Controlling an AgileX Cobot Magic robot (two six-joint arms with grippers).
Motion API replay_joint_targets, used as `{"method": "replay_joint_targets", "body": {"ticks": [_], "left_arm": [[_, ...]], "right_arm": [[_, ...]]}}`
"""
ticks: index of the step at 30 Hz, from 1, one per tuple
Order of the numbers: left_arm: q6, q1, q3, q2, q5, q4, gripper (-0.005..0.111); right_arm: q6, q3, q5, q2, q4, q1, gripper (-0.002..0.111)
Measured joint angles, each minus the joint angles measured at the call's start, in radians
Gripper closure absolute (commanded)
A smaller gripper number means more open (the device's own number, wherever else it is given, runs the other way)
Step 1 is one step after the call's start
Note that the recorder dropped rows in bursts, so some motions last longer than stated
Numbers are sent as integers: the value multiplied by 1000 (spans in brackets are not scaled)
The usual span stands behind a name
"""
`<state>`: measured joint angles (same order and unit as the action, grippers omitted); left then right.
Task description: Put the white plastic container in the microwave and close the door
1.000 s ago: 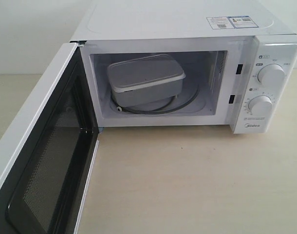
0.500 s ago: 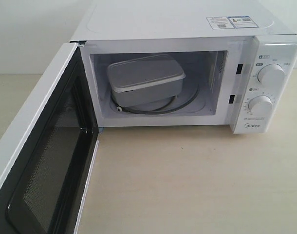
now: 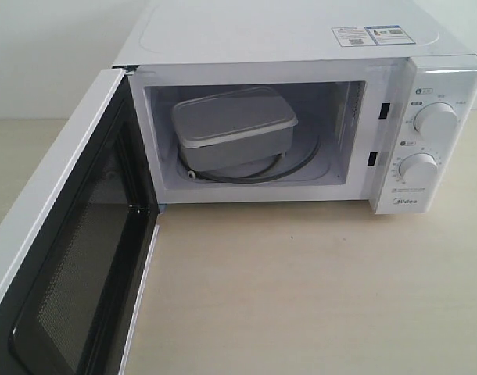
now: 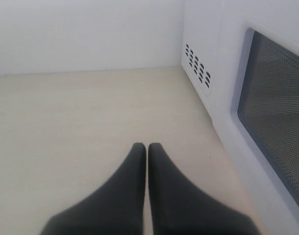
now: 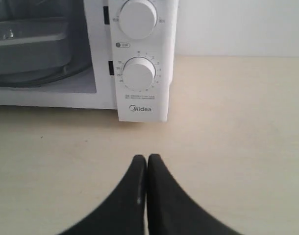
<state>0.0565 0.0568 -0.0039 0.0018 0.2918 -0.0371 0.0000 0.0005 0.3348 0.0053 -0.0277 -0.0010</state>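
Door cropped at frame edge; translucent rounded container (lidded) inside microwave; left gripper and right gripper pinched together, empty.

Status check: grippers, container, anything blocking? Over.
Left gripper and right gripper shut, empty. White plastic container inside microwave. Door wide open, not yet closed; nothing visible blocking it.
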Motion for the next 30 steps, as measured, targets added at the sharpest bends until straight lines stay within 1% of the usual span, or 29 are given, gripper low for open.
{"method": "replay_joint_targets", "body": {"ticks": [2,7,30], "left_arm": [[0,0,0,0,0,0,103],[0,0,0,0,0,0,103],[0,0,0,0,0,0,103]], "right_arm": [[71,0,0,0,42,0,108],[116,0,2,0,69,0,108],[120,0,33,0,73,1,108]]}}
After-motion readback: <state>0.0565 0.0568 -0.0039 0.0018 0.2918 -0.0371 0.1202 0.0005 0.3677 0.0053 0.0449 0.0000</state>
